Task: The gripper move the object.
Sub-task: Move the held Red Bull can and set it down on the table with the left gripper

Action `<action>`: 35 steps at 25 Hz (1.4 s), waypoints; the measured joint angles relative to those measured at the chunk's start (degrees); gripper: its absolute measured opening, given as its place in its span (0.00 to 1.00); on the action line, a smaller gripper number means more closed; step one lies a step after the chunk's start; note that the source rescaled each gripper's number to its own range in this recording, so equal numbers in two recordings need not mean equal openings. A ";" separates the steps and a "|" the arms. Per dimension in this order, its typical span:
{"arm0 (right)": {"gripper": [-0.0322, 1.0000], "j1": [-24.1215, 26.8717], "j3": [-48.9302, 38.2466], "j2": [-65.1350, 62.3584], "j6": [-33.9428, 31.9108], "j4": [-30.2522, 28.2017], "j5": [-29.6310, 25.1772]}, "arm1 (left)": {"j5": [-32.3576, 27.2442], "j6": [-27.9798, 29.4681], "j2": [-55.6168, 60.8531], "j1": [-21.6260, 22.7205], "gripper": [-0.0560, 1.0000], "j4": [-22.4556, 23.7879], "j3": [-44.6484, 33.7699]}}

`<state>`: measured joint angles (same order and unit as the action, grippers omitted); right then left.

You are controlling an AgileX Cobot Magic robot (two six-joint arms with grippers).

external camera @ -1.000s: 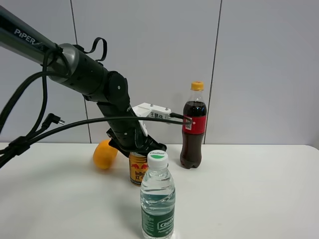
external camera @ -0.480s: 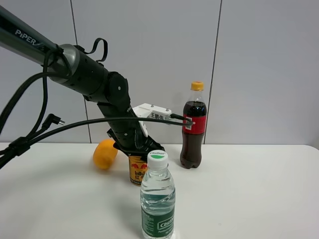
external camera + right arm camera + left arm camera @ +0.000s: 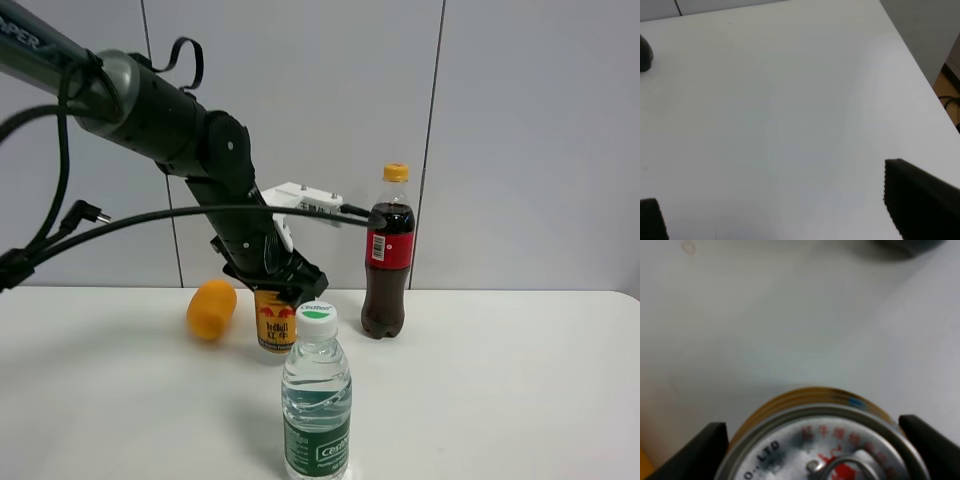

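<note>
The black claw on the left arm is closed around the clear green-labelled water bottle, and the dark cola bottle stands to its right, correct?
No. The black two-fingered left gripper is closed around the small gold-yellow drink can, not the clear green-labelled water bottle, which stands free in front; the exterior high view shows it. The dark cola bottle does stand to its right.

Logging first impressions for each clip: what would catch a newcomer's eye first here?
The left gripper is clamped from above on the gold can, toward the back of the table, between an orange fruit and a cola bottle. A clear water bottle stands nearest the camera, just in front of the can.
</note>
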<state>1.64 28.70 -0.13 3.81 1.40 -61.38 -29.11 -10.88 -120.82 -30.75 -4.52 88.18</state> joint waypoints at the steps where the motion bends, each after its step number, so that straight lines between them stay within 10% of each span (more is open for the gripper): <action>1: 1.00 0.00 0.00 0.00 0.00 0.00 0.00 | -0.30 0.00 1.19 -0.06 0.08 0.00 0.00; 17: 1.00 0.00 0.00 0.00 0.00 0.00 0.00 | -5.60 -5.24 17.41 -11.92 0.08 0.14 0.18; 35: 1.00 0.00 0.00 0.00 0.00 0.00 0.00 | -8.39 -12.04 6.09 -21.13 0.08 -1.60 13.35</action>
<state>1.64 28.70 -0.13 3.81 1.40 -61.38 -37.50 -22.92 -114.73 -51.88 -6.11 101.53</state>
